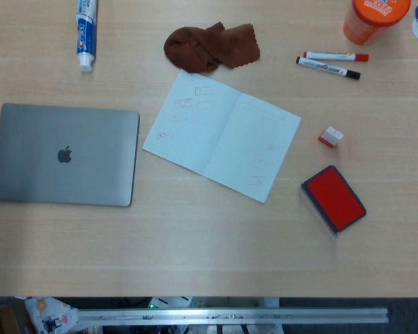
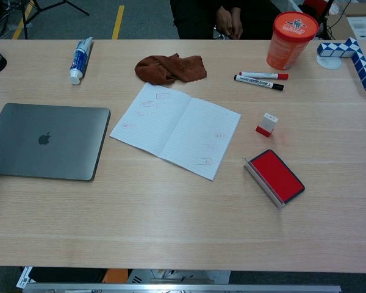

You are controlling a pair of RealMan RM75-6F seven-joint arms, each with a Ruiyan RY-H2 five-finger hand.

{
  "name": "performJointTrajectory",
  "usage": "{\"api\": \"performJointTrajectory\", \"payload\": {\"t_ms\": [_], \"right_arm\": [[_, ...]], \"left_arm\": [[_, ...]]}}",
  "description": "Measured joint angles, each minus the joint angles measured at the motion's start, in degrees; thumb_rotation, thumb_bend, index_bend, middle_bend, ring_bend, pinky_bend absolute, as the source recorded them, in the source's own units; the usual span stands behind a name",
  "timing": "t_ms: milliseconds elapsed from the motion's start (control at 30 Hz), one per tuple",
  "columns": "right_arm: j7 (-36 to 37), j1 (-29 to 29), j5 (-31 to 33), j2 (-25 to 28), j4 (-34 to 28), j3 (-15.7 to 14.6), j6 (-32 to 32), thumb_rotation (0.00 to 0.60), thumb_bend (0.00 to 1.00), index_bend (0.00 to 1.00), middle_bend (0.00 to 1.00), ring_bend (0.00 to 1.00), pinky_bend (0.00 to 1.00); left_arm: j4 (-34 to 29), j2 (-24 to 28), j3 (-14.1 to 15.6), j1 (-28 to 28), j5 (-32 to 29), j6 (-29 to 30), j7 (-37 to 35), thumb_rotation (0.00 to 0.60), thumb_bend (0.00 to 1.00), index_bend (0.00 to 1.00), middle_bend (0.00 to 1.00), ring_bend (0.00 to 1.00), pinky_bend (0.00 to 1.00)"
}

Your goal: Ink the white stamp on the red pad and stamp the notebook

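A small white stamp (image 1: 331, 136) with a red base stands on the table to the right of the open notebook (image 1: 221, 133); the chest view shows the stamp (image 2: 266, 124) beside the notebook (image 2: 175, 129) too. The red ink pad (image 1: 334, 197) lies open in its dark tray, just in front of the stamp, also seen as the pad (image 2: 276, 175) in the chest view. Faint stamp marks show on both notebook pages. Neither hand appears in either view.
A shut grey laptop (image 1: 64, 154) lies at the left. Behind the notebook are a brown cloth (image 1: 210, 46), a toothpaste tube (image 1: 86, 31), two markers (image 1: 331, 62), an orange tub (image 2: 291, 39) and a blue-white twist toy (image 2: 360, 58). A seated person (image 2: 226, 15) is beyond the far edge.
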Motion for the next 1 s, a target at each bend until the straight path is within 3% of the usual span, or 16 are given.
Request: {"api": "performJointTrajectory", "payload": {"t_ms": [400,533,733,1000], "right_arm": [[0.00,1.11,0.39,0.68,-0.71,0.40,-1.87,0.600,0.18,0.21,0.31,0.18,0.29],[-1.20,2.66,0.63,1.40,-2.29,0.99,-3.88,0.600,0.18,0.26,0.35,0.20,0.33],[-4.44,6.48,1.46,2.08,-4.99,2.00,-9.26,0.600,0.18,0.34,0.36,0.21,0.35],[-9.19,12.66,6.61,-1.23,-4.90,3.76,-18.21,0.600,0.18,0.35,0.36,0.21,0.35]], "left_arm": [[-0.34,0.05,0.03,-0.24,0.68,0.01,0.66,0.600,0.26,0.00,0.00,0.00,0.05],[-0.43,0.24,0.10,-0.33,1.07,-0.01,0.64,0.600,0.26,0.00,0.00,0.00,0.05],[-0.41,0.61,0.45,-0.16,1.75,0.34,0.44,0.600,0.26,0.00,0.00,0.00,0.05],[-0.72,0.96,0.52,-0.31,2.65,0.58,0.25,0.600,0.26,0.00,0.00,0.00,0.05]]}}
